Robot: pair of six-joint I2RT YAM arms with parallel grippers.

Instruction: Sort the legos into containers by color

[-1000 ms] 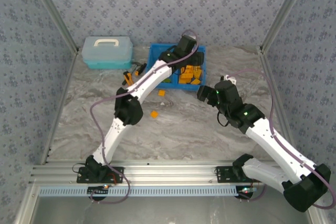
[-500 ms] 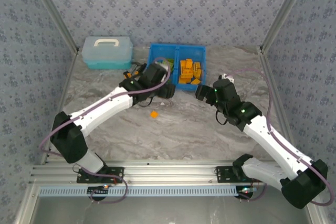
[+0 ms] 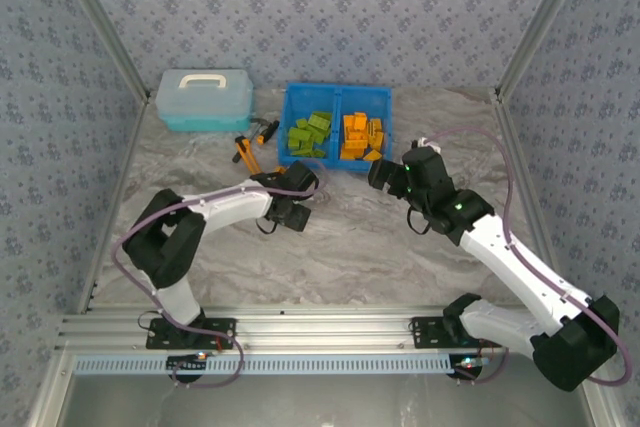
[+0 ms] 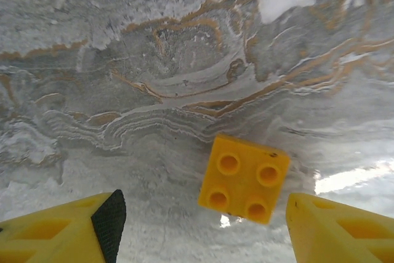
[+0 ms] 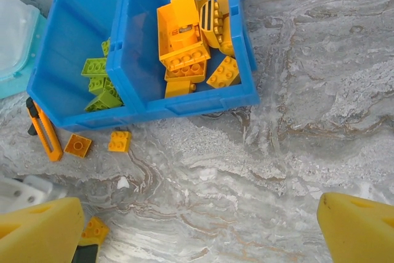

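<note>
The blue bin stands at the back of the table. Olive-green legos fill its left container and orange legos its right one. My left gripper is low over the table in front of the bin. In the left wrist view it is open, and an orange four-stud lego lies flat on the marble just ahead of its fingertips, touching neither. My right gripper is open and holds nothing, hovering near the bin's front right corner. Loose orange legos lie before the bin.
A pale blue lidded case sits left of the bin. An orange-and-black hand tool lies between the case and the bin. Patterned walls close in the table on the left, back and right. Another orange lego shows by my right gripper's left finger.
My left arm has drawn back from over the bin and come down to the table in front of it, over a loose orange lego. The right arm has barely moved.
</note>
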